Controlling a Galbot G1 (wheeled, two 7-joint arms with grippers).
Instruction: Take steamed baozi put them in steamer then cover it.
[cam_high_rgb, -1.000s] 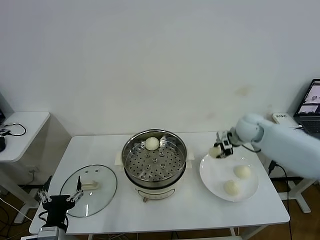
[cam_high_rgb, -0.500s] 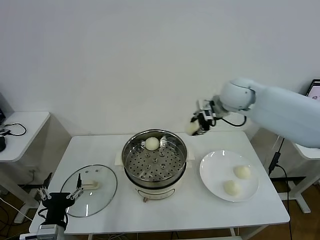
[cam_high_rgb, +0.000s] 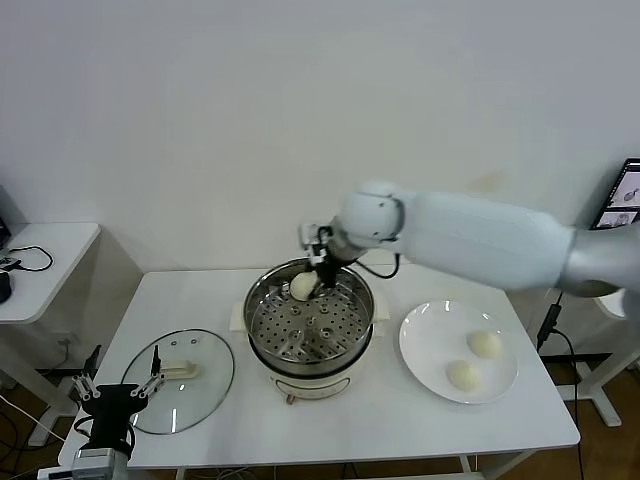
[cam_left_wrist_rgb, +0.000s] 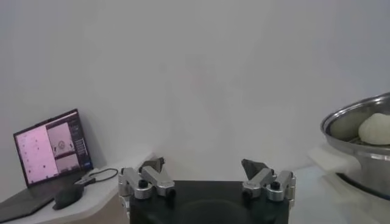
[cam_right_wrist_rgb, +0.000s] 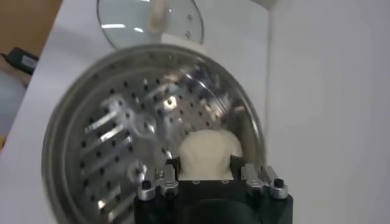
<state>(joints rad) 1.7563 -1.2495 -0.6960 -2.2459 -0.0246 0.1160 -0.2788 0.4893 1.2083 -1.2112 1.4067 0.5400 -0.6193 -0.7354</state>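
Two grippers are in view. Nearest the robot, the left gripper (cam_high_rgb: 113, 392) is parked well above the table's (cam_high_rgb: 400, 420) front left corner, its fingers spread wide apart and holding nothing; the left wrist view confirms the gap between the two fingertips.

Just beyond it the cover (cam_high_rgb: 177, 380) lies flat on the table, to the left of the steamer, handle up, clear of the pot.

On the right side of the table a white plate (cam_high_rgb: 425, 352) carries two steamed baozi, one nearer (cam_high_rgb: 463, 375) and one farther (cam_high_rgb: 485, 343), apart from each other.

At mid-table the steamer (cam_high_rgb: 345, 330) sits on its cream pot base, uncovered, with most of its perforated floor bare.

Farthest back, the right arm reaches in from the right, and the right gripper (cam_high_rgb: 317, 277) hangs over the rear part of the basket. In the right wrist view its fingers are pinched on a baozi (cam_right_wrist_rgb: 207, 153), one finger on each side of the bun. In the head view a pale bun (cam_high_rgb: 303, 286) shows at the back wall of the steamer, right at the gripper; whether that is the held bun or a second one beside it cannot be told.
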